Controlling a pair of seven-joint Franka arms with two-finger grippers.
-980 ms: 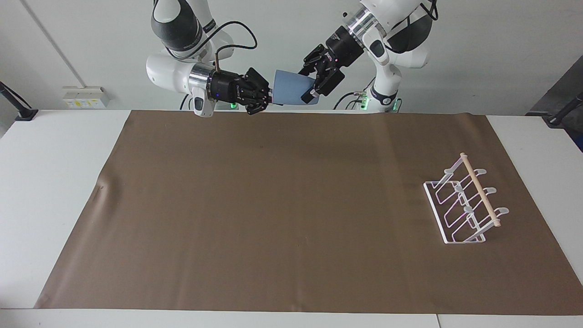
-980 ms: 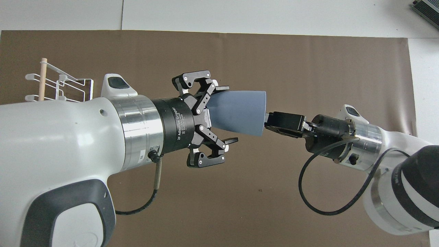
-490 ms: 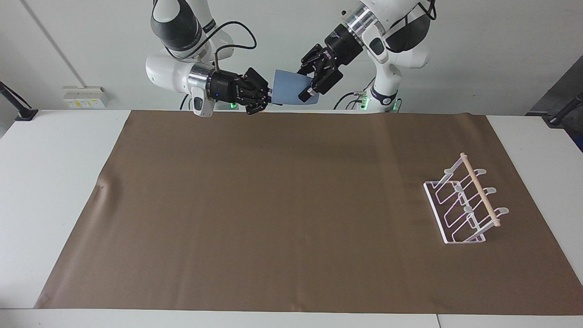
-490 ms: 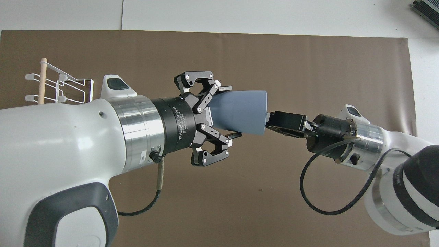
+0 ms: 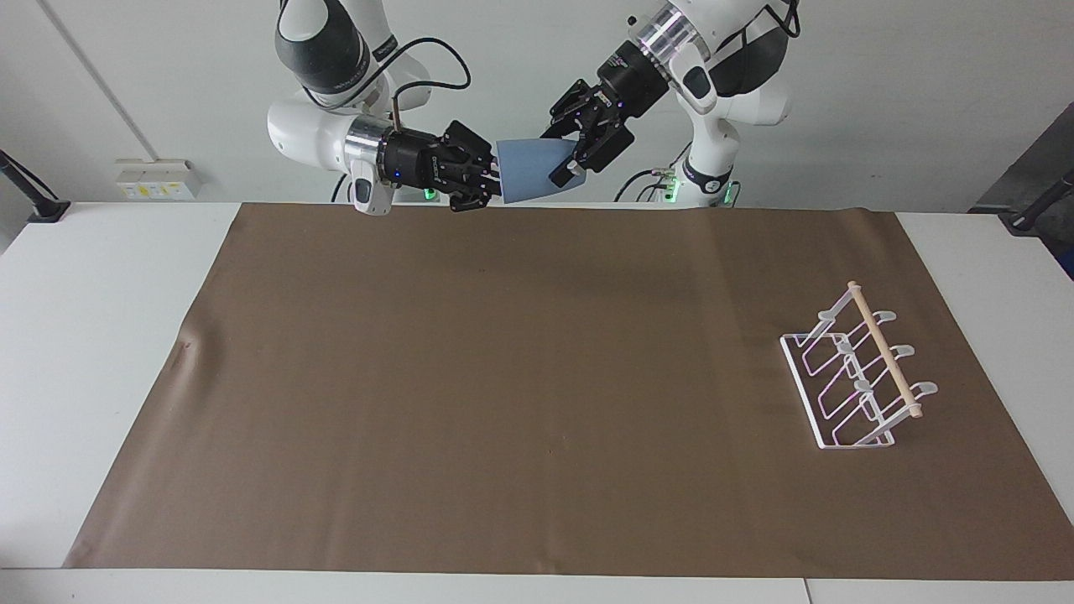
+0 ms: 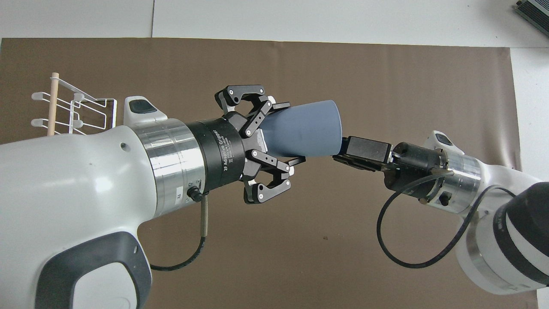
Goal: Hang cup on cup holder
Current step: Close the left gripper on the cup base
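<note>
The left pincer covers the narrow end of the cup, and the left arm cuts off the near part of the cup holder overhead. Whether the right pincer touches the cup's rim cannot be told.

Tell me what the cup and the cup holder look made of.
Cup: probably plastic or glazed ceramic, matte light blue, even colour with no gloss. Cup holder: thin white-coated wire, likely metal, bent into loops, plus a pale dowel that looks like bare wood.
</note>
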